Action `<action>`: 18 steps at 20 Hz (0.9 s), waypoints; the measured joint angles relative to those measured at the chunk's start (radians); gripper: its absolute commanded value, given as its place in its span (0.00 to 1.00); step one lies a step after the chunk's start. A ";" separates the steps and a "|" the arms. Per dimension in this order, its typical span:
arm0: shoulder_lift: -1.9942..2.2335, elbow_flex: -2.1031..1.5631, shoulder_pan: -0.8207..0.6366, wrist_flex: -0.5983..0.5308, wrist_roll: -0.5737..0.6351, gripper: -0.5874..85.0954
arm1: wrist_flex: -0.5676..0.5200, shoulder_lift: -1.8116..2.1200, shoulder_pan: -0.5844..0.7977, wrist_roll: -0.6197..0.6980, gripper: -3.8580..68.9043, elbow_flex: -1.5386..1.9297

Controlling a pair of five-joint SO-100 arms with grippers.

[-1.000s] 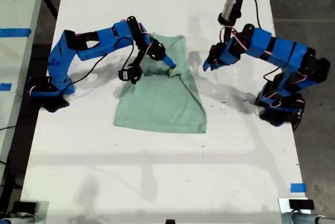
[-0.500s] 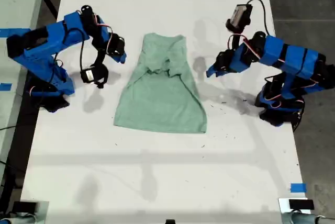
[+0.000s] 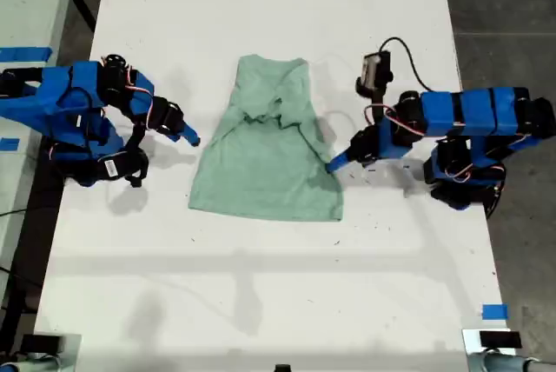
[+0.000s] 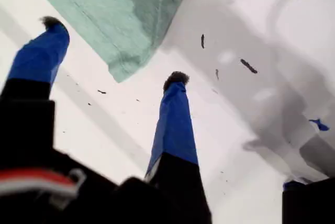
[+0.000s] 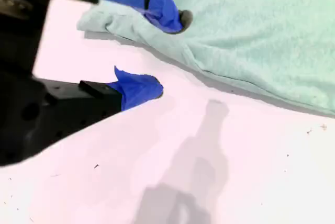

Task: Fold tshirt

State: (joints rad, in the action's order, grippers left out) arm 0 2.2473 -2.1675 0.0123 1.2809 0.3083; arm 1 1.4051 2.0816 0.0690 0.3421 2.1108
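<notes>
The table (image 3: 261, 285) is white and carries both blue arms, one at each long edge. A strip of blue tape (image 3: 493, 311) sits by the edge at the exterior view's right, toward the near corner. Small dark specks (image 4: 248, 66) dot the surface. Nothing lies between either gripper and the cloth.

The tshirt (image 3: 269, 155) lies flat midway between the two long edges. Its collar end points to the edge at the exterior view's top, and the upper part is creased and partly folded in.

My first gripper (image 3: 189, 137) is on the exterior view's left. It hangs just beside the shirt's side edge without touching it. Its jaws stand apart and empty (image 4: 115, 51), and a hem corner of the shirt (image 4: 120, 9) lies beyond the fingertips.

My second gripper (image 3: 334, 162) is at the opposite side edge. Its jaws are also spread (image 5: 167, 54), with one fingertip (image 5: 178, 19) over the cloth's border (image 5: 251, 25) and the other over bare table.
</notes>
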 measured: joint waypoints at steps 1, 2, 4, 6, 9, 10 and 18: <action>-0.035 0.000 0.009 -0.014 -0.003 0.17 | -0.025 -0.055 -0.028 -0.026 0.54 0.002; -0.069 0.003 0.017 -0.029 -0.005 0.17 | -0.057 -0.118 -0.055 -0.037 0.53 0.002; -0.123 0.023 0.029 -0.057 -0.005 0.17 | -0.133 -0.245 -0.098 -0.072 0.52 0.002; -0.156 0.035 0.040 -0.072 -0.005 0.16 | -0.207 -0.364 -0.117 -0.100 0.47 0.003; -0.166 0.035 0.052 -0.074 -0.005 0.16 | -0.314 -0.453 -0.120 -0.129 0.31 0.032; -0.166 0.035 0.055 -0.074 -0.005 0.16 | -0.350 -0.448 -0.120 -0.141 0.18 0.052; -0.166 0.035 0.058 -0.074 -0.005 0.15 | -0.445 -0.439 -0.121 -0.158 0.03 0.080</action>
State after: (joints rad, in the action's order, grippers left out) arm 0 2.0816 -2.1322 0.0706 1.2072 0.3037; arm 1 0.9603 1.6429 -0.0522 0.1841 2.1905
